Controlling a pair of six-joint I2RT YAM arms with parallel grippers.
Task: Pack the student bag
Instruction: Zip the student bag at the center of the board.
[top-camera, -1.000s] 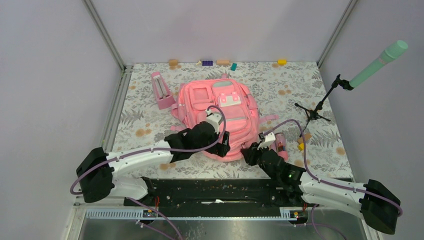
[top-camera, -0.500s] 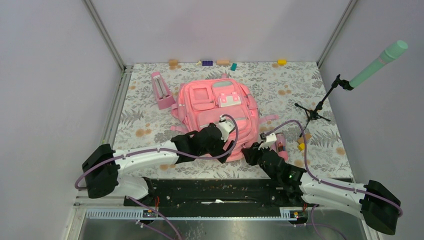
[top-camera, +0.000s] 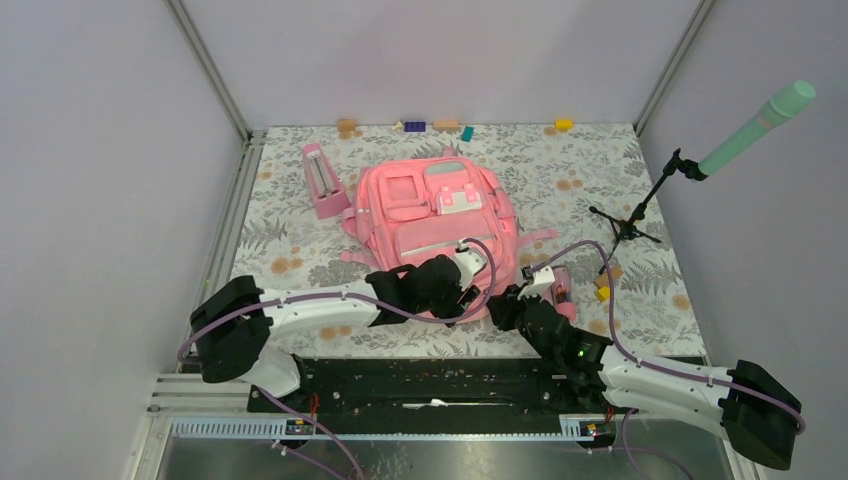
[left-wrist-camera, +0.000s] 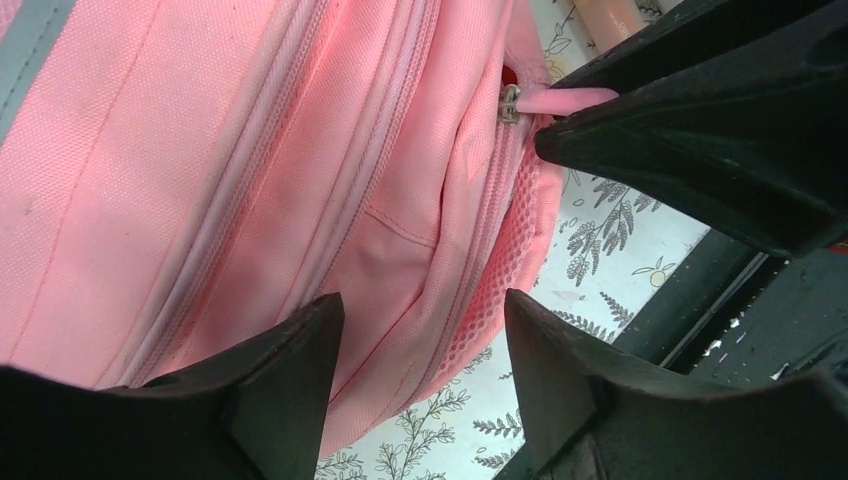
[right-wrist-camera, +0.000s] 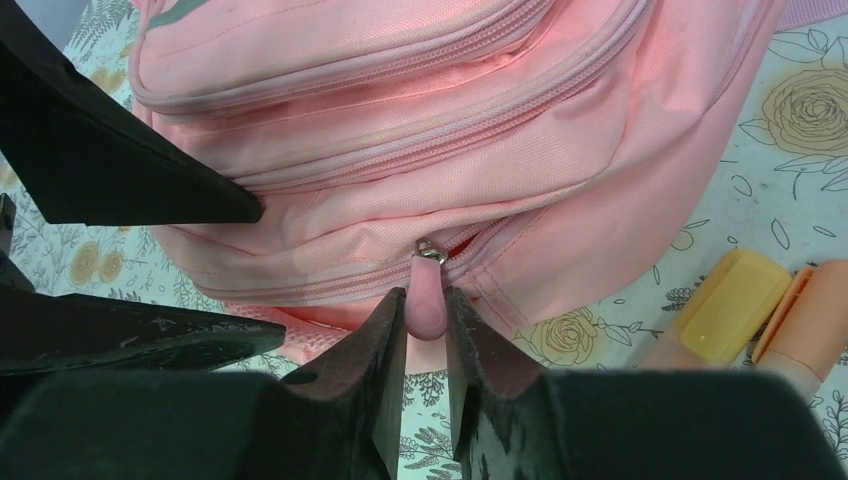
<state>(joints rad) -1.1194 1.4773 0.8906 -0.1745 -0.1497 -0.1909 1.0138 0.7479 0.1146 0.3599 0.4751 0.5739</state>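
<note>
The student bag (top-camera: 435, 225), a big pink backpack, lies flat mid-table with its zip pockets facing up. My right gripper (right-wrist-camera: 427, 300) is at its near right corner (top-camera: 505, 300), shut on the pink zipper pull (right-wrist-camera: 428, 300). That pull also shows in the left wrist view (left-wrist-camera: 560, 99), just past the right gripper's black fingers. My left gripper (left-wrist-camera: 420, 305) hangs open over the bag's near edge (top-camera: 468, 293). Its jaws straddle pink fabric (left-wrist-camera: 250, 180) and mesh without squeezing it. The zip is slightly parted at the pull.
A small pink triangular stand (top-camera: 322, 180) lies left of the bag. A microphone stand (top-camera: 640, 210) rises at the right. Coloured blocks (top-camera: 415, 126) line the back edge. Yellow and orange markers (right-wrist-camera: 730, 305) lie right of the bag. The black base rail (top-camera: 450, 375) runs along the near edge.
My left arm has swung right along the bag's near edge, close to the right gripper, and its jaws have narrowed somewhat. The right gripper has kept its hold and place.
</note>
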